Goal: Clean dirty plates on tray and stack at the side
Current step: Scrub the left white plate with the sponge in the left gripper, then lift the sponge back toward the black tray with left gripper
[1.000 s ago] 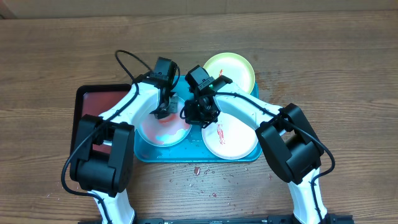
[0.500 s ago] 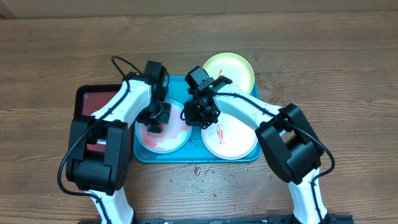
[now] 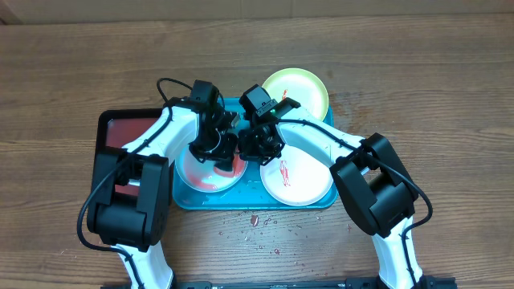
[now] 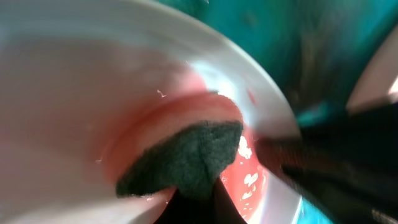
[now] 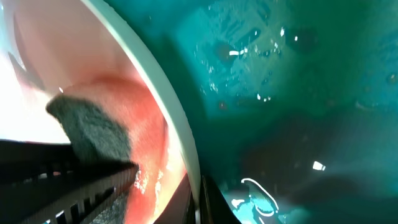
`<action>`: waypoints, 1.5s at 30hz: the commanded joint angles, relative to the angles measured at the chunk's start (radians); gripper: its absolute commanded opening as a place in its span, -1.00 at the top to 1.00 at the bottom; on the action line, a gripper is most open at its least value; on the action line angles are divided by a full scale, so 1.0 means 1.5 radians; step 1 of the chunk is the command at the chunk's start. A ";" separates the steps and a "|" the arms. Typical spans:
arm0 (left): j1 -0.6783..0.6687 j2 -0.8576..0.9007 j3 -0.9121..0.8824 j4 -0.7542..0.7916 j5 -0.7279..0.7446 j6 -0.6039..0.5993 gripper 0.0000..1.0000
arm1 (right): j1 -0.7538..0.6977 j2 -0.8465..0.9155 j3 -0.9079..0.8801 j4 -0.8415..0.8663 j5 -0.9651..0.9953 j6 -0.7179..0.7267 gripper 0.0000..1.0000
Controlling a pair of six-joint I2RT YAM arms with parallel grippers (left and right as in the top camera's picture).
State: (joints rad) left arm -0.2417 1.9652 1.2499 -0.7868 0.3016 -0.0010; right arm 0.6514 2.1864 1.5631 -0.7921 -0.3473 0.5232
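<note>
The light blue plate (image 3: 201,172) lies in the left half of the turquoise tray (image 3: 241,203) and carries wet red smears (image 4: 245,171). My left gripper (image 3: 218,146) is shut on a dark green sponge (image 4: 186,158) pressed onto this plate's right side. My right gripper (image 3: 255,147) is shut on the same plate's right rim (image 5: 180,143); the sponge also shows in the right wrist view (image 5: 93,134). The cream plate (image 3: 301,181), with a red streak, lies in the tray's right half. The lime green plate (image 3: 299,90) sits over the tray's back right corner.
A black-rimmed dark red tray (image 3: 120,132) lies just left of the turquoise tray, under the left arm. Red crumbs (image 3: 255,220) are scattered on the wooden table in front of the tray.
My left gripper with the sponge swept left across the light blue plate, then back right toward the right gripper. The right gripper has stayed on the rim.
</note>
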 commanded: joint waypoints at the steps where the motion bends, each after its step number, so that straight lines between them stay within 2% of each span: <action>1: -0.004 0.021 0.022 0.019 -0.284 -0.190 0.92 | 0.010 0.028 -0.014 -0.005 -0.009 -0.005 0.92; 3: -0.006 0.021 0.047 -0.026 -0.396 -0.251 0.92 | 0.010 0.028 -0.014 -0.004 -0.009 -0.005 0.92; 5: -0.007 0.021 0.069 -0.081 -0.460 -0.300 0.92 | 0.010 0.028 -0.014 -0.004 -0.009 -0.005 0.93; 8: -0.007 0.021 0.074 -0.122 -0.459 -0.320 0.92 | 0.010 0.028 -0.014 -0.001 -0.009 -0.005 0.93; 12: -0.011 0.022 0.074 -0.176 -0.388 -0.317 0.92 | 0.009 0.028 -0.014 0.001 -0.009 -0.005 0.92; 15: -0.017 0.022 0.073 -0.200 -0.302 -0.256 0.92 | 0.009 0.028 -0.014 0.001 -0.009 -0.005 0.92; 18: -0.025 0.022 0.073 -0.207 -0.178 -0.119 0.92 | 0.009 0.028 -0.014 0.001 -0.009 -0.005 0.92; 22: -0.039 0.022 0.073 -0.204 -0.079 0.001 0.91 | 0.009 0.028 -0.014 0.001 -0.009 -0.005 0.93; 25: -0.049 0.022 0.073 -0.179 -0.065 0.033 0.92 | 0.009 0.028 -0.014 0.001 -0.009 -0.005 0.92; 31: -0.057 0.022 0.072 -0.055 -0.072 0.031 0.92 | 0.009 0.028 -0.014 0.000 -0.009 -0.005 0.93; 34: -0.057 0.022 0.072 -0.033 -0.147 -0.024 0.92 | 0.009 0.028 -0.014 -0.003 -0.009 -0.007 0.93; 41: -0.057 0.022 0.072 -0.109 -0.467 -0.260 0.92 | 0.009 0.028 -0.014 -0.002 -0.009 -0.012 0.93; 45: -0.056 0.022 0.074 -0.134 -0.543 -0.323 0.92 | 0.009 0.028 -0.014 -0.002 -0.009 -0.012 0.92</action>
State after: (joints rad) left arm -0.3332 1.9823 1.3491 -0.9791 -0.2996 -0.3275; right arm 0.6556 2.1872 1.5616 -0.7902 -0.3706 0.5175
